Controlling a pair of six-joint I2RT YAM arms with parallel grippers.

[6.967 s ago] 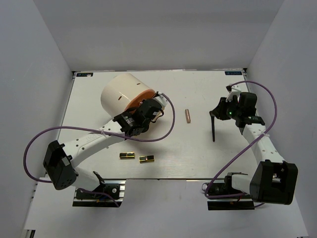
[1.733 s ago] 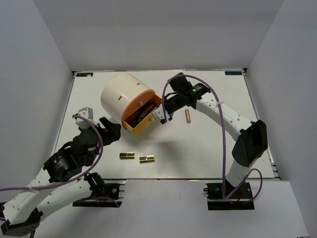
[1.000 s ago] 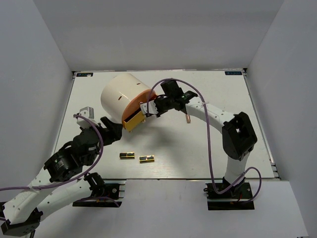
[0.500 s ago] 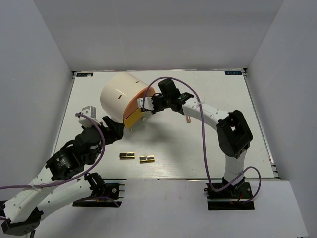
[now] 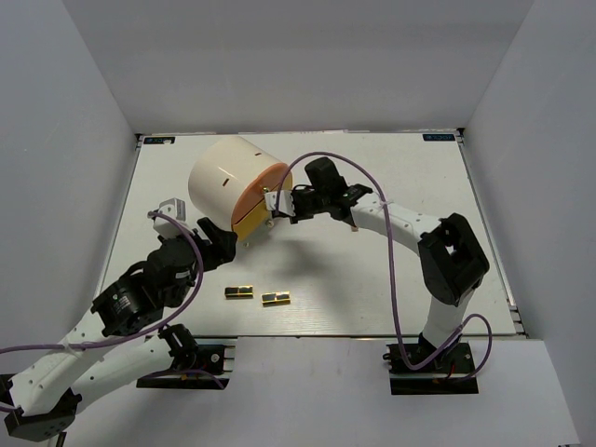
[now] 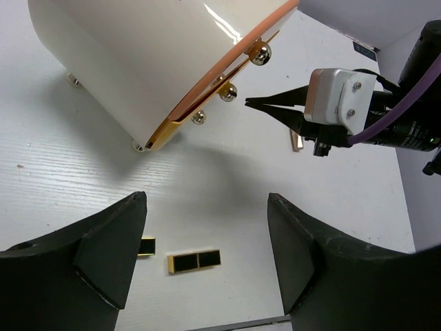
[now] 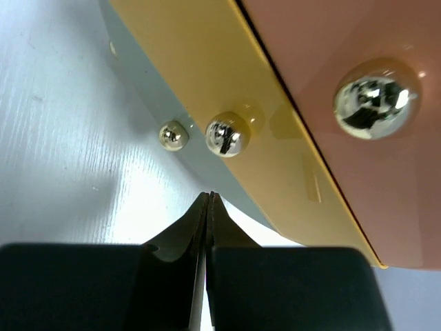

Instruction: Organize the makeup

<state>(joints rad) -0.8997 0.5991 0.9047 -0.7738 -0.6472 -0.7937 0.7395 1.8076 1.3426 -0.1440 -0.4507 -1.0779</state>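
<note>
- The makeup in view lies loose on the table. The first gold-and-black case and the second gold-and-black case lie just beside each other near the front edge. The rose-gold lipstick lies farther back, partly under the right arm.
- No brushes or other tubes show anywhere on the table. Whether they sit inside the organiser cannot be told.
- The big cream cylinder lies tilted on its side, orange face toward the arms. Its yellow drawer looks pushed in, with only a thin seam showing along the face.
- The right gripper has its jaws clenched tip to tip with nothing between them. It points at the drawer front just below a small gold knob, close to it but apart from it.
- The left gripper hangs released and empty, jaws spread wide. It sits beside the cylinder's lower edge, above the two cases.
- As I judge it, the step in hand is working the drawer, and three pieces are not yet put away.
- Next, a drawer probably has to come out by its knob. The right jaws would need to part and close around that knob, while the left drops squarely over one case and pinches its long sides.
</note>
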